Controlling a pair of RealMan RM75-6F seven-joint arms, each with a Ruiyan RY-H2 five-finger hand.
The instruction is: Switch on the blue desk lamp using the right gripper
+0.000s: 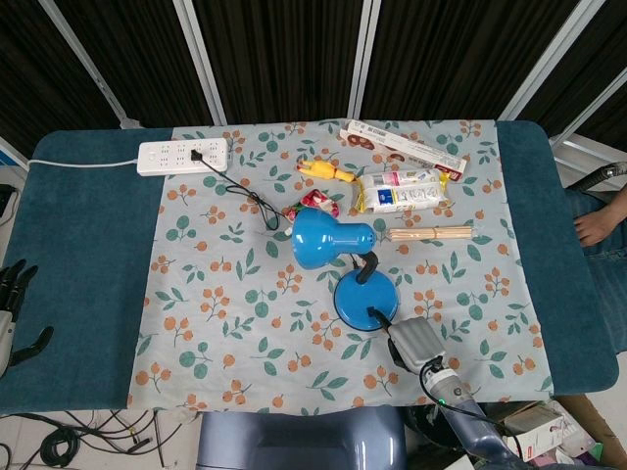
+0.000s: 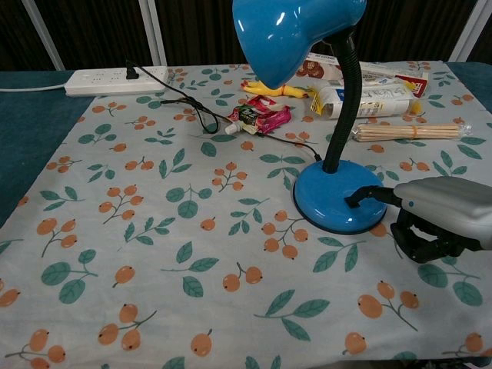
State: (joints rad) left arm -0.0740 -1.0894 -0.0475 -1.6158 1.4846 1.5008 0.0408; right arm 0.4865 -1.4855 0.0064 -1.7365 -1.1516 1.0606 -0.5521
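Note:
The blue desk lamp stands mid-table on the floral cloth, with its round base (image 1: 361, 296) (image 2: 332, 201) nearest me and its shade (image 1: 320, 238) (image 2: 290, 29) bent to the left. No glow shows under the shade. My right hand (image 1: 417, 343) (image 2: 442, 217) lies just right of the base, and one dark finger (image 2: 367, 197) reaches onto the base's top while the others curl under the palm. It holds nothing. At the table's far left edge my left hand (image 1: 14, 295) hangs in the air with its fingers apart and empty.
A black cord (image 2: 201, 115) runs from the lamp to a white power strip (image 1: 183, 156) (image 2: 115, 80) at the back left. Behind the lamp lie a red snack packet (image 2: 260, 118), a yellow toy (image 1: 326, 170), a white packet (image 1: 402, 190), a long box (image 1: 404, 148) and a pack of skewers (image 2: 407, 132).

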